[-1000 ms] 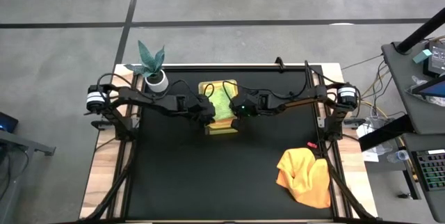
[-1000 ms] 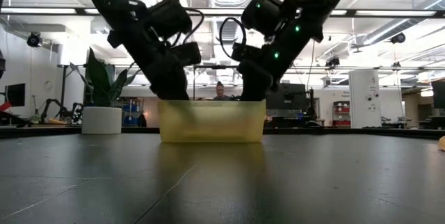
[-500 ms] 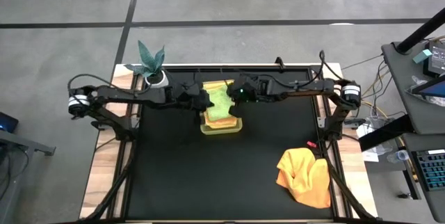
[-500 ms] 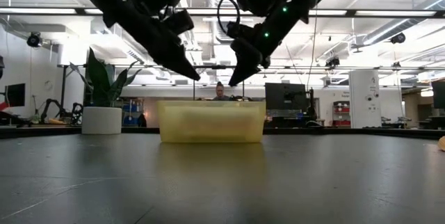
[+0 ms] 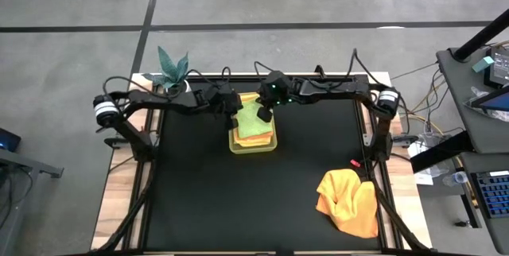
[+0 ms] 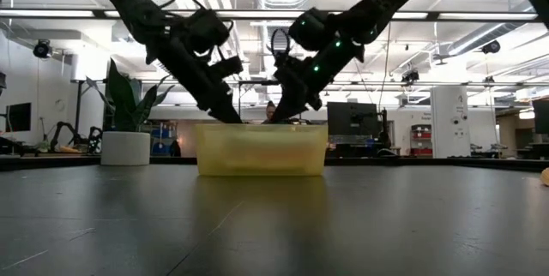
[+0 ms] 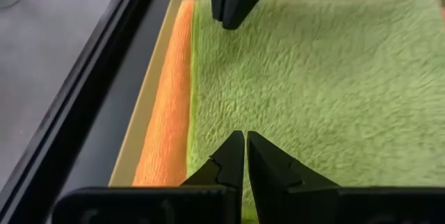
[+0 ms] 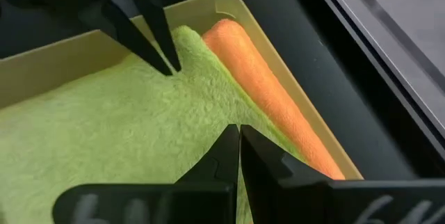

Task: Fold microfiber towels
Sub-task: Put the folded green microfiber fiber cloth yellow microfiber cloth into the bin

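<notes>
At the lower right of the high view, a crumpled heap of orange and pale yellow microfiber towels [image 5: 347, 199] is lying on the black desk [image 5: 207, 200], near its right edge and well apart from everything else.

Farther back, around the upper middle of that view, a yellow-green plastic tray [image 5: 253, 146] is sitting on the desk. Inside it a folded light green towel [image 5: 252, 118] is lying flat on top, with a folded orange towel [image 7: 167, 120] showing along one side, between the green one and the tray wall.

Both arms are reaching over the tray from opposite sides. The left hand [image 5: 235, 108] is coming in from the left of the frame, its fingers pressed together and holding nothing, with the tips down on the green towel near the tray's far left corner. The right hand [image 5: 263, 114] is coming in from the right, its fingers likewise pressed together and empty, with the tips resting on the same green towel just beside the left one.

Beyond the tray, at the desk's upper left corner, a potted plant [image 5: 175, 77] in a white pot is standing.
</notes>
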Available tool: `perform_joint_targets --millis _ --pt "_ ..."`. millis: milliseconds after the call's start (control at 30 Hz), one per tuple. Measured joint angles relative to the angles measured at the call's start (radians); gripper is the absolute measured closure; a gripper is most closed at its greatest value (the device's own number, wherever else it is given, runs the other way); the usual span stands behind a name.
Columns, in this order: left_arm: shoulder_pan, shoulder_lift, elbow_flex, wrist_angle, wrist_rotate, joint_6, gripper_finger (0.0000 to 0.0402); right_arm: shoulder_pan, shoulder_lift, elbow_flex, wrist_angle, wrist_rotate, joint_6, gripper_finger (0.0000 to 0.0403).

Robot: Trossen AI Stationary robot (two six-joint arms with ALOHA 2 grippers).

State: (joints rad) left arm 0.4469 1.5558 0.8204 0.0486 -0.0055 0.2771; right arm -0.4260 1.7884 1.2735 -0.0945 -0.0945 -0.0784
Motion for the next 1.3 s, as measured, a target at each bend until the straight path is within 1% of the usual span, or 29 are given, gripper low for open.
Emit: perform_joint_targets --millis 67,167,267,533,733,900,1100,1200,1300 --pt "0.008 0.011 0.000 -0.003 0.000 0.000 0.0396 -0.004 0.024 0.015 -0.001 0.007 -0.001 0.0394" --pt "0.018 0.019 0.000 -0.002 0.000 -0.001 0.0396 -0.007 0.048 0.026 -0.028 0.061 -0.002 0.0394" --pt "0.024 0.033 -0.003 -0.002 0.000 -0.005 0.0396 -0.011 0.055 0.030 -0.070 0.093 -0.013 0.0394" --pt "0.030 0.085 0.002 0.018 -0.001 -0.010 0.0396 -0.013 0.055 0.030 -0.147 0.095 -0.017 0.0394" --pt "0.031 0.084 0.001 0.040 -0.002 -0.010 0.0396 -0.013 0.055 0.030 -0.160 0.095 -0.024 0.0394" --pt "0.027 0.041 0.001 0.039 -0.003 -0.011 0.0396 -0.013 0.025 0.030 -0.169 0.095 -0.012 0.0394" --pt "-0.005 -0.060 -0.003 0.011 -0.004 -0.015 0.0396 0.010 -0.071 0.031 -0.247 0.098 0.027 0.0394" --pt "-0.048 -0.124 -0.011 0.006 -0.004 -0.049 0.0396 0.045 -0.126 0.031 -0.314 0.097 0.060 0.0394" --pt "-0.123 -0.188 -0.012 0.013 -0.004 -0.062 0.0396 0.099 -0.184 0.031 -0.393 0.096 0.105 0.0394"
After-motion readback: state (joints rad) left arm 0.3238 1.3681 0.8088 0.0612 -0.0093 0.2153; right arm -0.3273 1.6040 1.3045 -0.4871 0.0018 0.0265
